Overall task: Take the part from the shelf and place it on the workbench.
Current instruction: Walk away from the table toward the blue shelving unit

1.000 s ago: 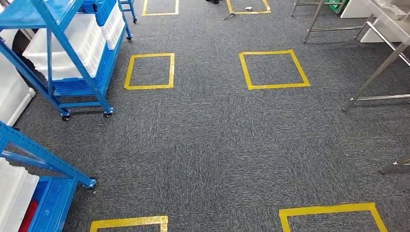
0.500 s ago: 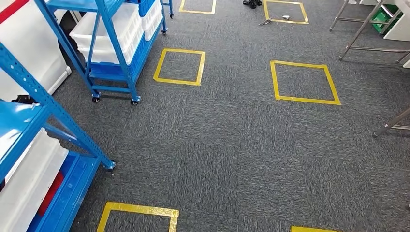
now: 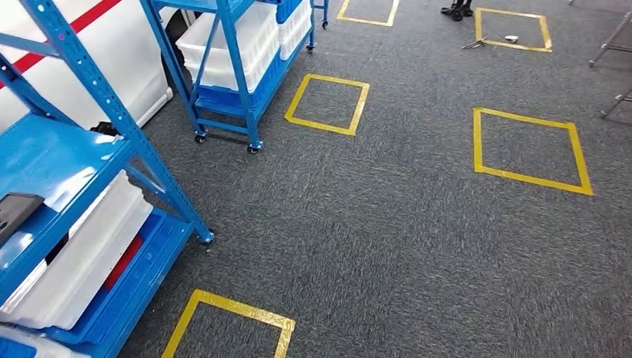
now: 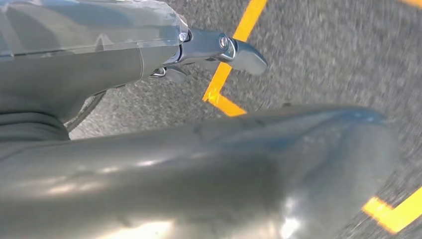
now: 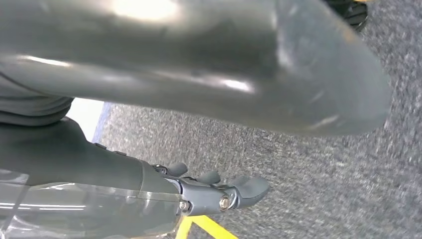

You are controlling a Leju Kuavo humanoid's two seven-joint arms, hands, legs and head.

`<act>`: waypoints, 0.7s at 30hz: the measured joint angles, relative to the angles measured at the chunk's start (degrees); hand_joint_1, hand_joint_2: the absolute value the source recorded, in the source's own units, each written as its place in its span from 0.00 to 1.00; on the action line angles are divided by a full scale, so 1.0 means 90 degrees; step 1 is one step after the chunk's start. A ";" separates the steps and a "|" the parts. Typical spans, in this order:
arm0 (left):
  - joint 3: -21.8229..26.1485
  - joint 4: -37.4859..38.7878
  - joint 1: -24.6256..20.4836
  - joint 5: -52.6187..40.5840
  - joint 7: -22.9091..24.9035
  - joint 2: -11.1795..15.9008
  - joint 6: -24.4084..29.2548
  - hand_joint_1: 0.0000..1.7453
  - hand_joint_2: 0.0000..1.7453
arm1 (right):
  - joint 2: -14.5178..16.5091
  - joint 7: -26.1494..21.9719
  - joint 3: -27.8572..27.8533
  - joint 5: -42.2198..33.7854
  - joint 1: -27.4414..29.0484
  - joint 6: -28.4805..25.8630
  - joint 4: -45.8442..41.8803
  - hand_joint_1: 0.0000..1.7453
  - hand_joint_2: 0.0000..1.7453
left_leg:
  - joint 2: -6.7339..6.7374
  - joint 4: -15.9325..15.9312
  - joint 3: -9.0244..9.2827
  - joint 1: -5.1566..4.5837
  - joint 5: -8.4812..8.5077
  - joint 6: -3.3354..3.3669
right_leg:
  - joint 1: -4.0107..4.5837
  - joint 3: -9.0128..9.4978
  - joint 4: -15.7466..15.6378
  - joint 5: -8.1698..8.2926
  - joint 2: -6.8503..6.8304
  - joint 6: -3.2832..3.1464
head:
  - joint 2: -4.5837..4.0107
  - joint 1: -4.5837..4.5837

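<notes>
Nearest, low left: blue shelf rack [image 3: 89, 160] with a flat dark part [image 3: 15, 210] lying on its blue shelf board, close to the picture's left edge; what kind of part it is I cannot tell.
Under that board: white bin [image 3: 82, 257] on a lower level, a red strip showing beside it.
Floor in front: grey carpet [image 3: 373, 246] with a yellow tape square [image 3: 231, 313] near the rack's foot.
Left hand [image 4: 219, 50]: hangs over the carpet and yellow tape, holding nothing, its fingers only partly seen; how far apart they are I cannot tell.
Right hand [image 5: 219, 191]: hangs over the carpet, holding nothing, fingers slightly curled with small gaps between them.
Middle distance: second blue rack on wheels [image 3: 238, 67] carrying white bins, with two more tape squares to its right.
Far end: a person's dark shoes [image 3: 456, 10] beside another tape square.
</notes>
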 joint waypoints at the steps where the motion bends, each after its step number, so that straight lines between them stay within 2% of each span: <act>1: -0.0004 -0.0002 -0.0013 -0.0013 -0.0019 0.0028 -0.0004 0.00 0.00 | 0.0018 -0.0020 -0.0001 -0.0003 0.0020 0.0012 0.0001 0.00 0.00 | 0.0167 0.0439 -0.0201 0.0006 -0.0240 -0.0029 | 0.0009 -0.0003 -0.0002 -0.0002 -0.0098 -0.0023 | 0.0000 0.0000; 2: -0.0008 -0.0003 -0.0020 -0.0033 -0.0034 0.0050 -0.0009 0.00 0.00 | 0.0035 -0.0050 -0.0001 -0.0010 0.0035 0.0024 0.0002 0.00 0.00 | 0.0249 0.0859 -0.0386 0.0019 -0.0424 -0.0060 | 0.0020 -0.0006 0.0002 -0.0008 -0.0197 -0.0028 | 0.0000 0.0000; 3: -0.0012 -0.0004 -0.0012 -0.0058 -0.0050 0.0072 -0.0013 0.00 0.00 | 0.0058 -0.0079 -0.0002 -0.0022 0.0042 0.0035 0.0003 0.00 0.00 | 0.0293 0.1140 -0.0501 0.0029 -0.0510 -0.0087 | 0.0028 -0.0006 0.0007 -0.0017 -0.0298 -0.0029 | 0.0000 0.0000; 4: -0.0016 -0.0004 0.0004 -0.0082 -0.0065 0.0090 -0.0018 0.00 0.00 | 0.0075 -0.0102 -0.0002 -0.0038 0.0043 0.0042 0.0004 0.00 0.00 | 0.0315 0.1178 -0.0495 0.0038 -0.0470 -0.0106 | 0.0030 -0.0004 0.0013 -0.0027 -0.0386 -0.0025 | 0.0000 0.0001; 5: -0.0019 -0.0004 0.0020 -0.0103 -0.0079 0.0109 -0.0022 0.00 0.00 | 0.0098 -0.0113 -0.0003 -0.0059 0.0039 0.0049 0.0005 0.00 0.00 | 0.0347 0.0944 -0.0350 0.0044 -0.0314 -0.0115 | 0.0032 0.0004 0.0021 -0.0041 -0.0469 -0.0016 | 0.0000 0.0001; 6: -0.0024 -0.0004 0.0029 -0.0126 -0.0092 0.0134 -0.0025 0.00 0.00 | 0.0122 -0.0114 -0.0004 -0.0082 0.0033 0.0053 0.0005 0.00 0.00 | 0.0425 0.0489 -0.0089 0.0046 -0.0094 -0.0111 | 0.0033 0.0018 0.0034 -0.0060 -0.0549 0.0000 | 0.0000 0.0001; 8: -0.0042 -0.0006 0.0013 -0.0161 -0.0107 0.0181 -0.0036 0.00 0.00 | 0.0166 -0.0114 -0.0009 -0.0127 0.0023 0.0047 0.0009 0.00 0.00 | 0.0678 -0.0372 0.0385 0.0021 0.0195 -0.0033 | 0.0058 0.0049 0.0065 -0.0105 -0.0686 0.0048 | 0.0000 0.0001; 9: -0.0055 -0.0007 0.0003 -0.0180 -0.0110 0.0202 -0.0044 0.00 0.00 | 0.0184 -0.0115 -0.0013 -0.0144 0.0012 0.0038 0.0010 0.00 0.00 | 0.0758 -0.0592 0.0498 0.0003 0.0247 0.0017 | 0.0072 0.0066 0.0076 -0.0124 -0.0743 0.0079 | 0.0000 0.0001; 10: -0.0067 -0.0008 -0.0001 -0.0196 -0.0111 0.0218 -0.0050 0.00 0.00 | 0.0202 -0.0115 -0.0020 -0.0160 -0.0003 0.0027 0.0012 0.00 0.00 | 0.0774 -0.0648 0.0513 -0.0015 0.0238 0.0069 | 0.0082 0.0081 0.0078 -0.0135 -0.0796 0.0110 | 0.0000 0.0001; 12: -0.0091 -0.0009 0.0009 -0.0220 -0.0108 0.0241 -0.0054 0.00 0.00 | 0.0236 -0.0121 -0.0038 -0.0193 -0.0040 0.0012 0.0014 0.00 0.00 | 0.0645 -0.0671 0.0500 -0.0004 0.0270 0.0142 | 0.0085 0.0114 0.0077 -0.0157 -0.0859 0.0177 | 0.0000 0.0001; 13: -0.0107 -0.0009 0.0012 -0.0226 -0.0106 0.0246 -0.0055 0.00 0.00 | 0.0246 -0.0123 -0.0048 -0.0208 -0.0046 0.0009 0.0014 0.00 0.00 | 0.0584 -0.0694 0.0507 0.0015 0.0291 0.0180 | 0.0077 0.0105 0.0130 -0.0217 -0.0762 0.0211 | 0.0000 0.0000; 14: -0.0125 -0.0009 0.0008 -0.0228 -0.0105 0.0249 -0.0055 0.00 0.00 | 0.0255 -0.0126 -0.0058 -0.0219 -0.0043 0.0007 0.0014 0.00 0.00 | 0.0520 -0.0719 0.0511 0.0035 0.0319 0.0215 | 0.0065 0.0039 0.0296 -0.0351 -0.0599 0.0240 | 0.0000 0.0000; 16: -0.0157 -0.0009 -0.0012 -0.0231 -0.0110 0.0250 -0.0058 0.00 0.00 | 0.0267 -0.0126 -0.0086 -0.0234 -0.0017 -0.0001 0.0016 0.00 0.00 | 0.0386 -0.0734 0.0490 0.0051 0.0355 0.0262 | 0.0034 -0.0301 0.1035 -0.0792 -0.0229 0.0274 | 0.0000 0.0000; 17: -0.0166 -0.0009 -0.0019 -0.0233 -0.0116 0.0250 -0.0060 0.00 0.00 | 0.0276 -0.0125 -0.0100 -0.0240 -0.0001 -0.0007 0.0018 0.00 0.00 | 0.0310 -0.0731 0.0472 0.0049 0.0362 0.0271 | 0.0027 -0.0525 0.1497 -0.1000 -0.0151 0.0280 | 0.0000 0.0001; 18: -0.0172 -0.0009 -0.0018 -0.0236 -0.0125 0.0250 -0.0063 0.00 0.00 | 0.0282 -0.0124 -0.0114 -0.0245 0.0014 -0.0013 0.0020 0.00 0.00 | 0.0227 -0.0726 0.0462 0.0046 0.0366 0.0275 | 0.0024 -0.0698 0.1841 -0.1101 -0.0124 0.0284 | 0.0000 0.0001; 19: -0.0175 -0.0009 -0.0013 -0.0239 -0.0135 0.0250 -0.0067 0.00 0.00 | 0.0287 -0.0123 -0.0124 -0.0249 0.0028 -0.0019 0.0022 0.00 0.00 | 0.0139 -0.0718 0.0460 0.0045 0.0366 0.0273 | 0.0022 -0.0775 0.1971 -0.1069 -0.0114 0.0283 | 0.0000 0.0001; 20: -0.0175 -0.0009 -0.0008 -0.0241 -0.0146 0.0249 -0.0075 0.00 0.00 | 0.0291 -0.0123 -0.0132 -0.0252 0.0037 -0.0027 0.0023 0.00 0.00 | 0.0048 -0.0708 0.0463 0.0045 0.0364 0.0267 | 0.0019 -0.0718 0.1817 -0.0894 -0.0099 0.0274 | 0.0000 0.0001; 21: -0.0176 -0.0009 -0.0006 -0.0241 -0.0161 0.0248 -0.0087 0.00 0.00 | 0.0292 -0.0123 -0.0141 -0.0254 0.0043 -0.0035 0.0024 0.00 0.00 | -0.0043 -0.0693 0.0468 0.0045 0.0359 0.0256 | 0.0012 -0.0556 0.1434 -0.0630 -0.0048 0.0258 | 0.0000 0.0001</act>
